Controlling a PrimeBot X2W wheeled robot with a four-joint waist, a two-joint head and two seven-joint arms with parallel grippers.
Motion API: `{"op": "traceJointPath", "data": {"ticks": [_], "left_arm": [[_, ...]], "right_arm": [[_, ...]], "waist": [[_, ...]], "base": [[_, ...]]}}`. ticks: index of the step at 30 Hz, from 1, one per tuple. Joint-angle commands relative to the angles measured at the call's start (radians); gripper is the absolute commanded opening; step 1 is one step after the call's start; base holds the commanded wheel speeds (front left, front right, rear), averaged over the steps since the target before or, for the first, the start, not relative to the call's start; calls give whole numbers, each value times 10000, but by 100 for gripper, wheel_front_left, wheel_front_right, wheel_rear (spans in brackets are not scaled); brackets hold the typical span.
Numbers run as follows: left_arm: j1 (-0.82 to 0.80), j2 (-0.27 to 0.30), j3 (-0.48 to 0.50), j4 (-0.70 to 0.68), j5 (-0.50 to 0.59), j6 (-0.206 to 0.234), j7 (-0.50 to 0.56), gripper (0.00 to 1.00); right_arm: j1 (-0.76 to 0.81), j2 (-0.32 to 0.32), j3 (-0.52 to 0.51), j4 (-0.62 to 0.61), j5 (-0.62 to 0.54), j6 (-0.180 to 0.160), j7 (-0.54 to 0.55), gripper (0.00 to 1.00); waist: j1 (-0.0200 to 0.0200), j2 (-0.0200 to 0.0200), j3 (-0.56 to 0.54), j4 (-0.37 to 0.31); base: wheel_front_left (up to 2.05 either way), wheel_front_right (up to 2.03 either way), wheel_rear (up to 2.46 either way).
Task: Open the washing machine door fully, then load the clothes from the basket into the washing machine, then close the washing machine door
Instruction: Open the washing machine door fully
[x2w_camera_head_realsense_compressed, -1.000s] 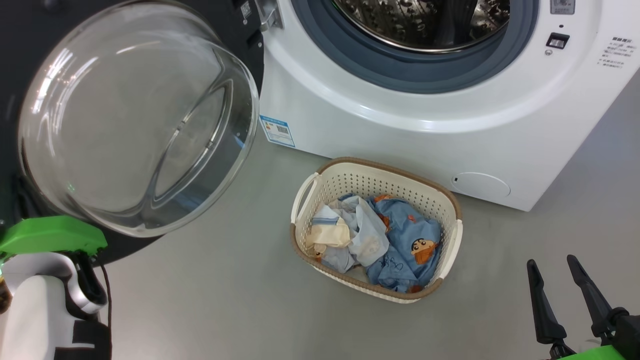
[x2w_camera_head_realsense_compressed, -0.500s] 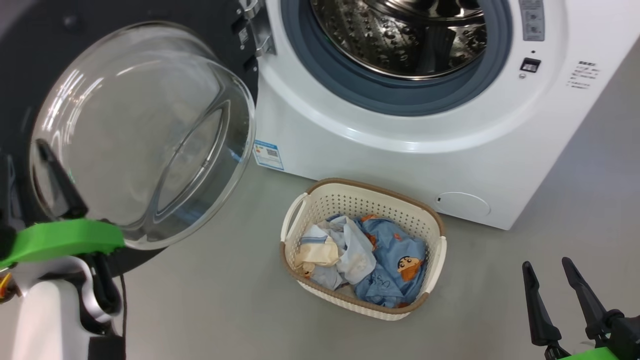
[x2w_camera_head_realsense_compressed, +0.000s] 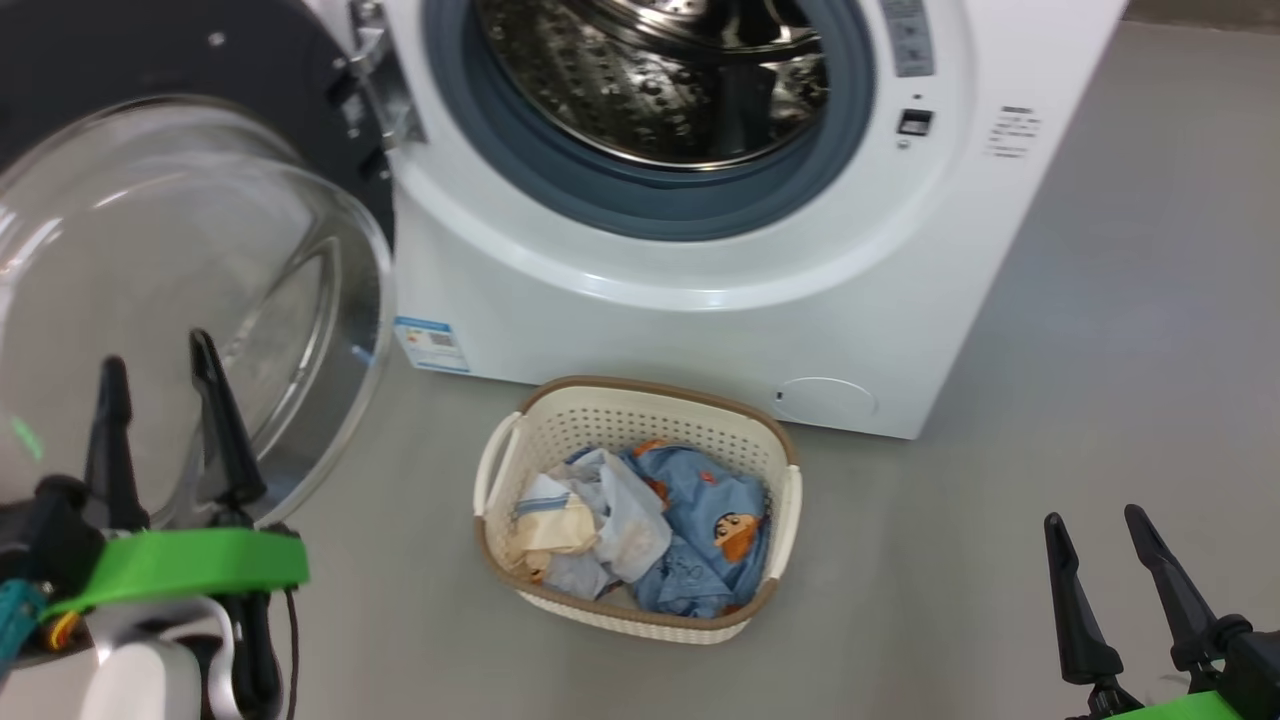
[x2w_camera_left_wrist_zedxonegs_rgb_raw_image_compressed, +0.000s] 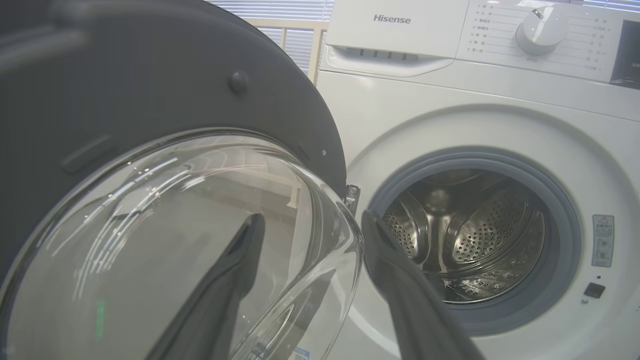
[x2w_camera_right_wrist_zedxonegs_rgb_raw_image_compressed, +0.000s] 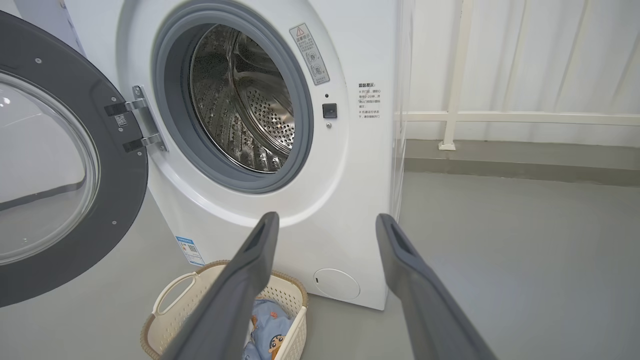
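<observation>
Fig.: washing machine door (x2w_camera_head_realsense_compressed: 150, 60) standing open. Your L gripper (x2w_camera_head_realsense_compressed: 155, 352), fingers spread, is hovering by its glass (x2w_camera_head_realsense_compressed: 180, 250), maybe touching; R gripper (x2w_camera_head_realsense_compressed: 1092, 518) idling, spread. Clothes (x2w_camera_head_realsense_compressed: 690, 500) are lying in basket (x2w_camera_head_realsense_compressed: 640, 388). Risk: L gripper swinging over, nudging door shut.

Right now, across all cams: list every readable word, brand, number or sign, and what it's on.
"Hisense": on the drawer panel at the top of the washing machine.
Print around the dial: too small to read.
Warning sticker on the front: a triangle sign, text too small to read.
Black print to the right of it: too small to read.
Blue label sticker low on the front: blurred, unreadable.
</observation>
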Motion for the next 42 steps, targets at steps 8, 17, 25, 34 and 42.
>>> {"op": "traceJointPath", "data": {"ticks": [8,17,25,34,42], "left_arm": [[1010,504,84,-287,-67,-632,-172,100],[1910,462,224,-489,16,-1059,-336,100],[2621,304,710,-831,589,-1220,-342,100],[3235,143,1100,-1119,1044,-1394,-343,100],[3612,97,1165,-1053,1141,-1474,-344,100]], "right_arm": [[-212,10,298,-481,-36,16,-118,100],[-250,123,432,-633,-54,16,-118,100],[-269,122,581,-631,-36,16,-118,100],[-253,112,623,-692,-22,16,-118,100],[-199,244,591,-680,2,16,-118,100]], "waist": [[0,0,24,-1698],[0,0,135,-2795],[0,0,134,-3368],[0,0,193,-3736],[0,0,198,-3820]], "base": [[0,0,0],[0,0,0],[0,0,0],[0,0,0],[0,0,0]]}}
